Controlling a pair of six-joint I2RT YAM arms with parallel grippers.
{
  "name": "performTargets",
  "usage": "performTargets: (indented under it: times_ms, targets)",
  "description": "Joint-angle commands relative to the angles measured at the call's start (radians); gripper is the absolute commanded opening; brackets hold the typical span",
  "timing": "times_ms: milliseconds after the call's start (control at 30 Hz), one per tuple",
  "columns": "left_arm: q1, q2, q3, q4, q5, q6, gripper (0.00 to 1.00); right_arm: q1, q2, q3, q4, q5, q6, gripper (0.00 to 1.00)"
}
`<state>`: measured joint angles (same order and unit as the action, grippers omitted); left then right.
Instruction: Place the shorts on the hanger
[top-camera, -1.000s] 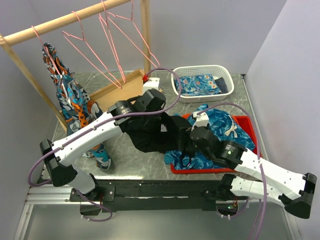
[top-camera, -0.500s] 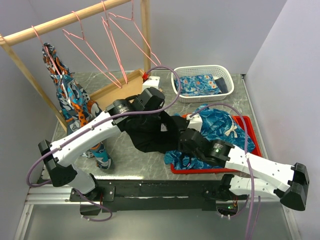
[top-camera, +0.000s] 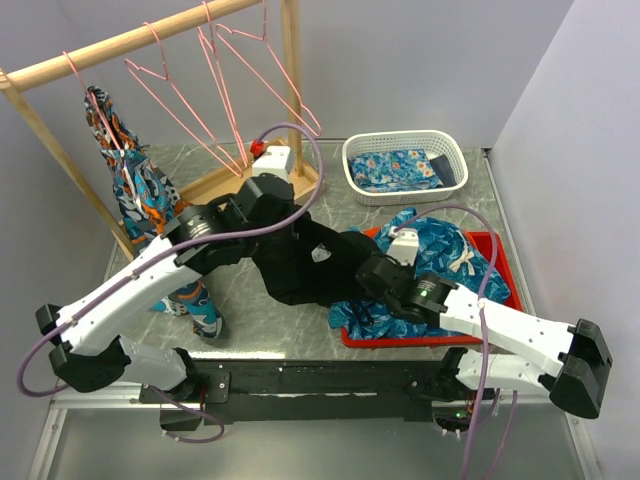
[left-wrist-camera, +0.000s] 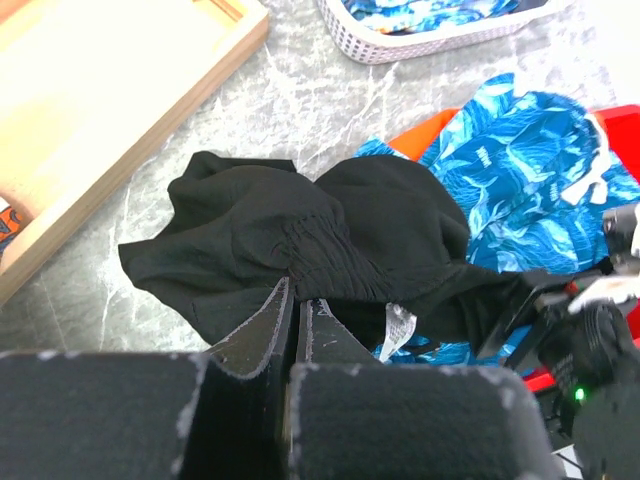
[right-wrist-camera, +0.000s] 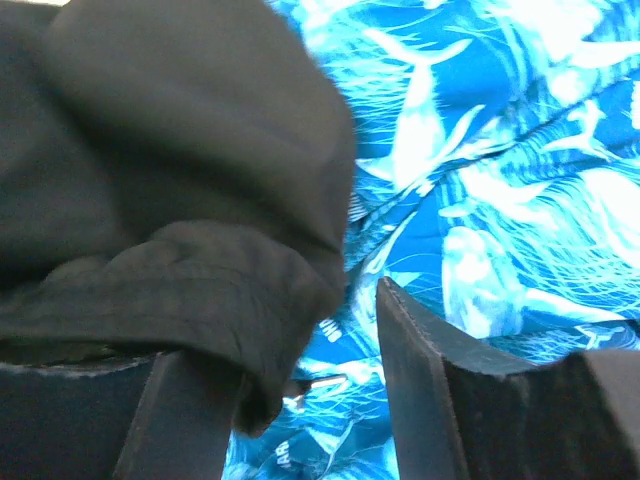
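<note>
**Pick-up stage; nothing is on the wire yet.** The shorts (top-camera: 300, 262) hang crumpled from the left tool at the centre of the overhead view. Most of the garment is held up off the counter (top-camera: 255, 322). Its right-hand part overlaps the blue patterned cloth (top-camera: 450, 250) that spills from the red tray (top-camera: 497, 264).

The left tool (left-wrist-camera: 296, 298) has its fingers drawn almost together, with a fold of the gathered waistband nipped between the tips. The small pale label (left-wrist-camera: 398, 330) hangs just to the lower right of that grip in the left wrist view.

The right tool (right-wrist-camera: 290, 335) stands wide, and blue cloth shows through the gap between its jaws. A black hem is draped over the finger at the lower left of its view and is not clamped.

The hanger (top-camera: 186, 122) hangs from the wooden rack (top-camera: 130, 40) at the upper left of the overhead view. It is one of several alike and is well apart from the garment.

**Step in hand, as judged:** getting a second hold on the shorts.

**Next move, as judged:** the right tool would need to close on the hem it straddles. Both arms would then have to lift the fabric and spread it, so that it can be carried to the upper left and laid over the thin wire.

**Appearance and handling:** the fabric is plain matt black, soft and floppy, and puckered along an elastic band. It will probably sag and bunch. A single hold would leave most of it trailing, and the blue cloth beneath may be dragged along.
</note>
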<state>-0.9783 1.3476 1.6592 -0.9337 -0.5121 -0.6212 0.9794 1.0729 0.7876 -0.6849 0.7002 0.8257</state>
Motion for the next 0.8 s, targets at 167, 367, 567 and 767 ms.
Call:
performTargets:
  times_ms: [167,367,567,767]
  targets:
    - [0.004,-0.080,-0.012,-0.020,-0.035,0.008,0.01,-0.172,-0.154,0.008,0.093,-0.083,-0.055,0.16]
    - [0.004,-0.117,0.043,-0.114,-0.115,0.021,0.01,-0.251,-0.130,0.384,-0.091,-0.093,-0.163,0.00]
    - [0.007,-0.097,0.230,-0.221,-0.173,0.078,0.01,-0.251,0.036,0.971,-0.270,-0.145,-0.278,0.00]
    - [0.018,-0.056,0.389,-0.241,-0.178,0.147,0.01,-0.251,0.194,1.374,-0.407,-0.119,-0.330,0.00]
